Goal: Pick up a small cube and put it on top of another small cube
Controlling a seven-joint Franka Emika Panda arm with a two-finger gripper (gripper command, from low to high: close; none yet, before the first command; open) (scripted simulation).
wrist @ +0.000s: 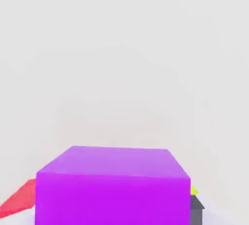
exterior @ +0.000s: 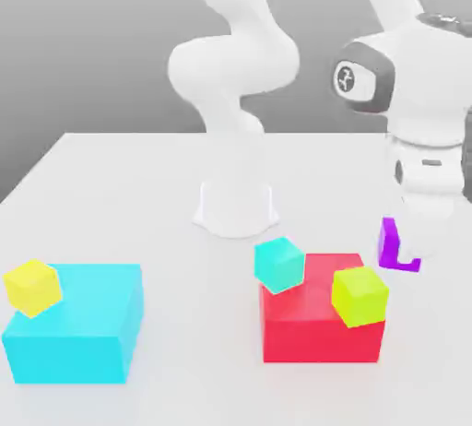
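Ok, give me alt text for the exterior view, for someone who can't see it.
A white robot arm lowers its hand beside a small purple cube, at the view's right on a white table. Next to it a red block carries a teal cube and a yellow-green cube; a cyan block at left carries a yellow cube.

Your exterior view looks down across the table (exterior: 111,194) toward the arm's base (exterior: 236,207). Your hand view sits very close on the purple cube (wrist: 113,187); both views share it (exterior: 396,247) and, apparently, the red block (wrist: 19,200).
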